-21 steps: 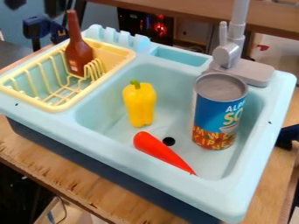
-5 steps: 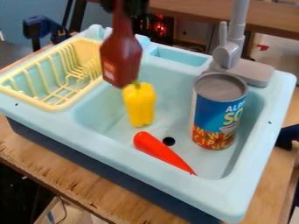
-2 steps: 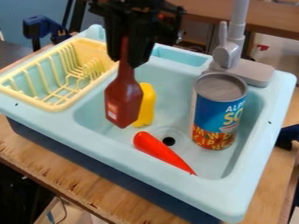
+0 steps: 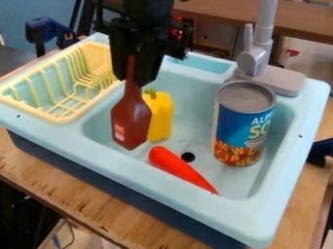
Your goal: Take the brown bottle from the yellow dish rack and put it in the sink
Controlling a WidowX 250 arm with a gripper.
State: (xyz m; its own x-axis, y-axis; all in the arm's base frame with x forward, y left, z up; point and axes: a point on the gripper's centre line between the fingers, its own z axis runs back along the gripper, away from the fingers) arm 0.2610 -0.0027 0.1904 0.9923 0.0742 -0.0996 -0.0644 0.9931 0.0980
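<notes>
The black gripper (image 4: 133, 72) is hanging above and a little to the left of the yellow bell pepper (image 4: 161, 119), which I am taking as the landmark. Its fingers (image 4: 149, 70) are grasping the brown-red sauce bottle (image 4: 130, 121) by the neck, and they are closing on it from two sides. The bottle is hanging almost upright, with the neck up, just to the left of the pepper and covering part of its left side. I cannot tell if the base of the bottle is touching the sink basin (image 4: 195, 85), or if the bottle is touching the pepper.

The pepper is standing in the basin with its green stem up. In front of it, the red-orange toy carrot (image 4: 179, 167) is lying on the basin floor, and its thin tip is pointing to the front right. The dark drain hole (image 4: 188, 157) is showing to the front right of the pepper, just beside the carrot. Well to the right of the pepper, the soup can (image 4: 242, 124) is standing upright in the basin. The grey faucet (image 4: 255, 58) is rising behind the can, to the back right of the pepper. To the left of the pepper, the yellow dish rack (image 4: 64, 118) is sitting beside the basin.
</notes>
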